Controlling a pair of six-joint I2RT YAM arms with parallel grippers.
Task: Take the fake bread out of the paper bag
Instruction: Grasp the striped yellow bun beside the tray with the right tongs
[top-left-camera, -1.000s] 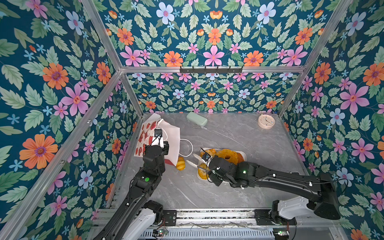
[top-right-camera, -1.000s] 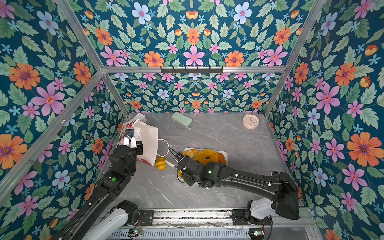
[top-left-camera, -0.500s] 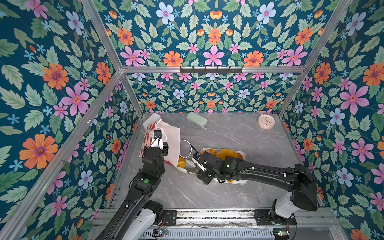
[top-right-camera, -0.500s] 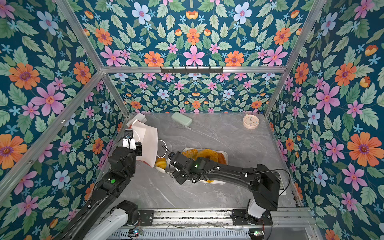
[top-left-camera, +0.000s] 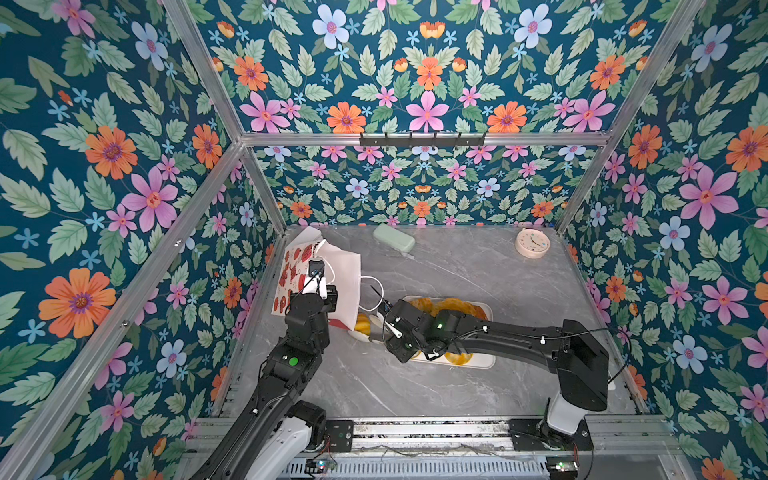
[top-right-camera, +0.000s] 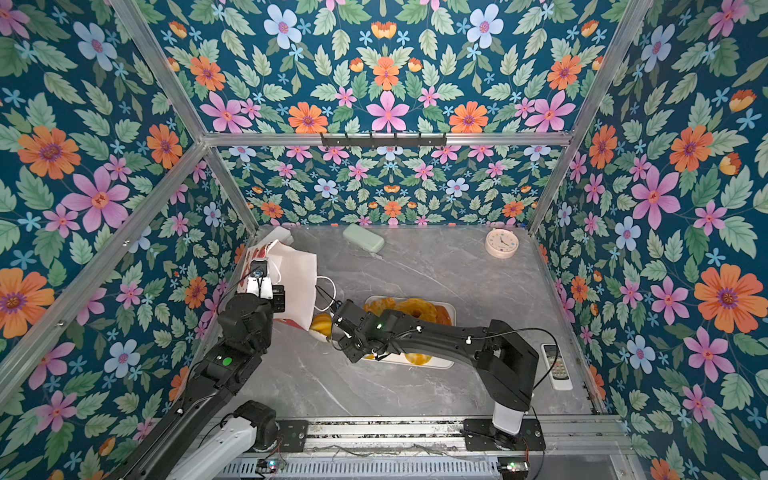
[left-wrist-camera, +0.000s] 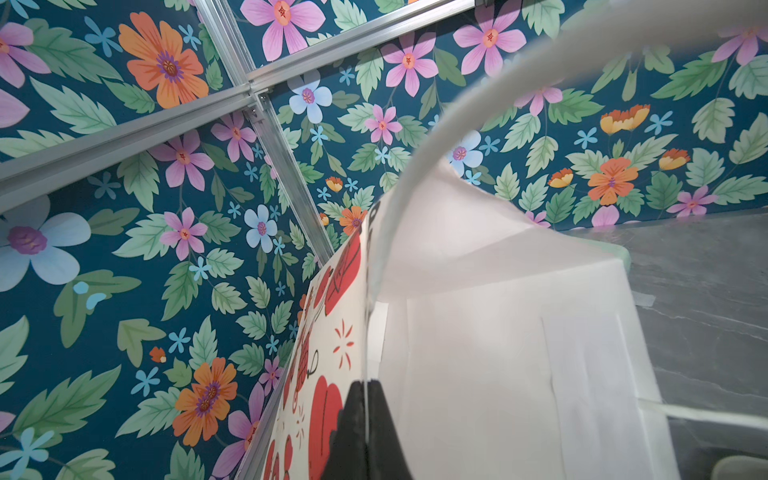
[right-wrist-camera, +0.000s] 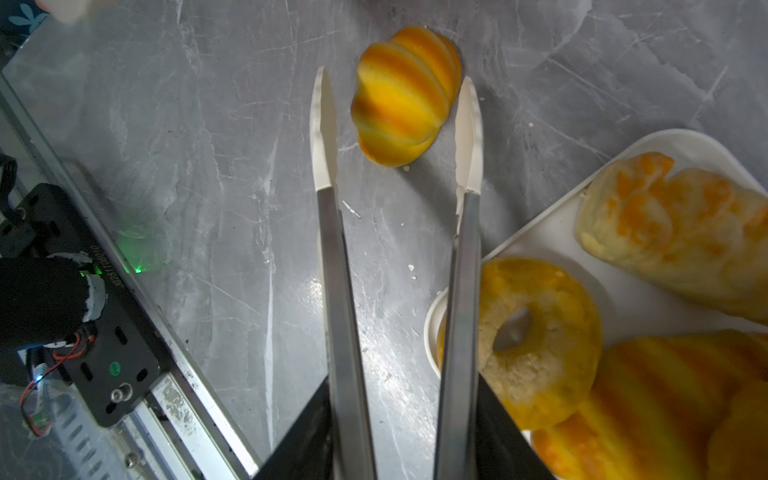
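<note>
**Roll on counter, tongs straddling it, not gripped yet**

Left jaws are clamped shut on the bag (left-wrist-camera: 478, 374) rim, pinching the paper wall beside the cord handle (left-wrist-camera: 436, 137). The bag is held tilted near the left wall (top-left-camera: 232, 270). My read is that this props it open and keeps it clear of the tongs. The inside face seen from the left wrist is bare white. I can't tell if any bread sits deeper in.

Right jaws are closed on the tongs (right-wrist-camera: 336, 291), not on bread. The tong tips stand apart, one on each side of a striped roll (right-wrist-camera: 405, 104). One tip looks at or near the roll's side and the other is clear of it. The roll lies flat on the counter (top-left-camera: 457, 270). In both top views it sits just beside the bag, between the bag and the tray (top-left-camera: 486, 361).

The tray already holds a ring bun (right-wrist-camera: 536, 332) and other pieces, but the open bag looks like the drop-off.

Likely step: squeeze the tongs on the roll and carry it to the bag. The roll is glossy and rounded, so it could squirt out of the tips. Grip across its middle.
</note>
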